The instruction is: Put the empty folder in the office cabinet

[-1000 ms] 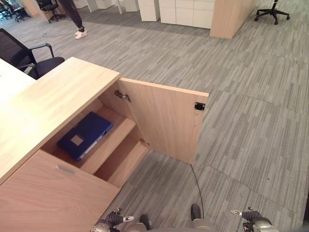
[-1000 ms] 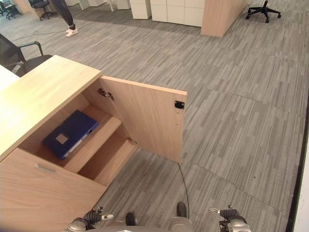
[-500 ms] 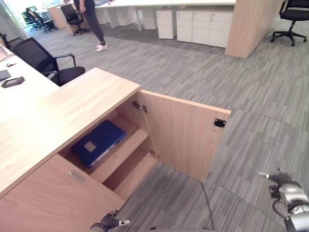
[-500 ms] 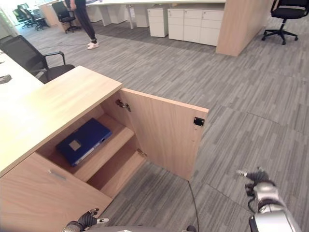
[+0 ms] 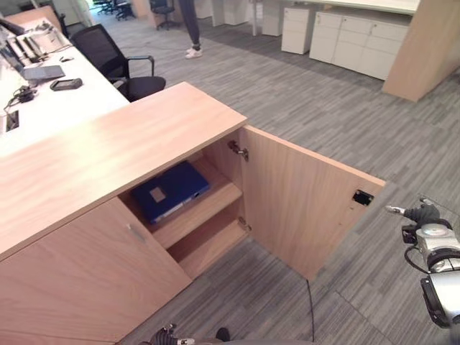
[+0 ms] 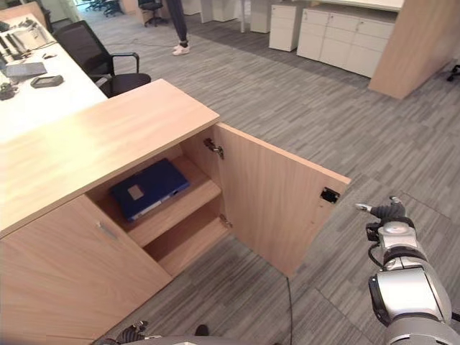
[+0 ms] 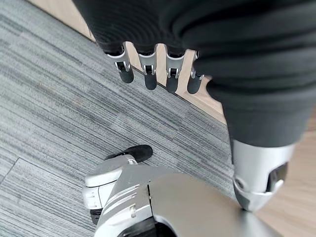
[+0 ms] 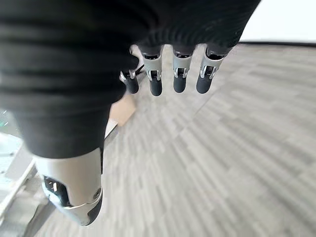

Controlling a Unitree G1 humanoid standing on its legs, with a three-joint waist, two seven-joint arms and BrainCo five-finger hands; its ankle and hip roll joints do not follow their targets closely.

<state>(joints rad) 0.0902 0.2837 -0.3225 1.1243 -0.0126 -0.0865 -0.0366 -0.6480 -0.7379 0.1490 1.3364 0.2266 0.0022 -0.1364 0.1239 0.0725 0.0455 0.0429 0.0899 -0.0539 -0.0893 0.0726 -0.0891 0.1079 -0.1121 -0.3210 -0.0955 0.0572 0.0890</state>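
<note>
Fingers (image 8: pixel 178 79) straight, rt hand (image 5: pixel 424 214) by door (image 5: pixel 302 198); folder (image 5: pixel 169 191) on shelf.

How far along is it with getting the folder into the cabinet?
Nearly done. The blue folder already lies flat on the upper shelf of the cabinet. Neither hand holds anything: the right hand is raised, fingers relaxed, just beyond the free edge of the open door, and the left hand hangs low over the carpet. Probably only closing that door is left.
</note>
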